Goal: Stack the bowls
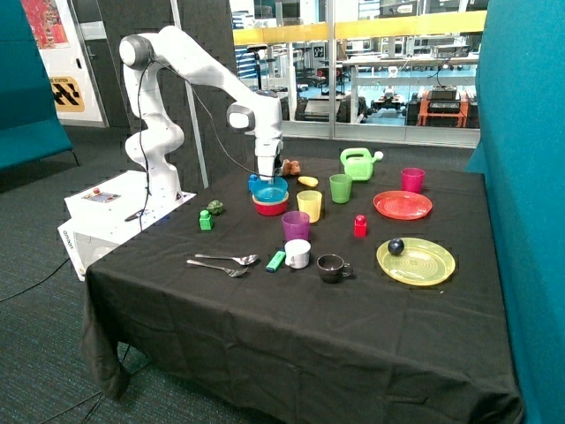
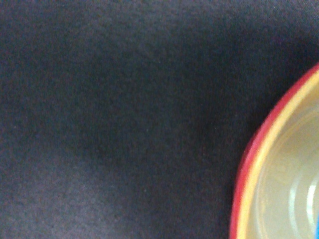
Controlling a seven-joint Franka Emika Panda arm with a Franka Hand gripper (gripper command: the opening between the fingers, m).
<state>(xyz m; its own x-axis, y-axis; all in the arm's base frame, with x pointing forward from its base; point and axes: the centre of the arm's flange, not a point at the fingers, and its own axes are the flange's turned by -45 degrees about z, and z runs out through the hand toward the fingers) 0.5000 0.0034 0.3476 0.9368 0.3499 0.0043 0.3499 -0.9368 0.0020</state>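
The pink-red bowl (image 1: 270, 209) sits on the black cloth near the table's far edge, next to the yellow cup. The bright blue bowl (image 1: 273, 193) rests in it, slightly tilted. In the wrist view the pink-red rim (image 2: 245, 169) holds the yellow bowl (image 2: 279, 194) nested inside, with a sliver of blue (image 2: 317, 230) at the picture's edge. In the outside view the yellow bowl is mostly hidden under the blue one. My gripper (image 1: 267, 177) hangs right over the blue bowl's far rim, at or touching it.
Yellow cup (image 1: 310, 205), purple cup (image 1: 296, 225) and green cup (image 1: 341, 187) stand close beside the stack. Further off are a red plate (image 1: 403, 205), a yellow plate (image 1: 416, 261), a green watering can (image 1: 357, 163), a white cup (image 1: 297, 253) and spoons (image 1: 221, 262).
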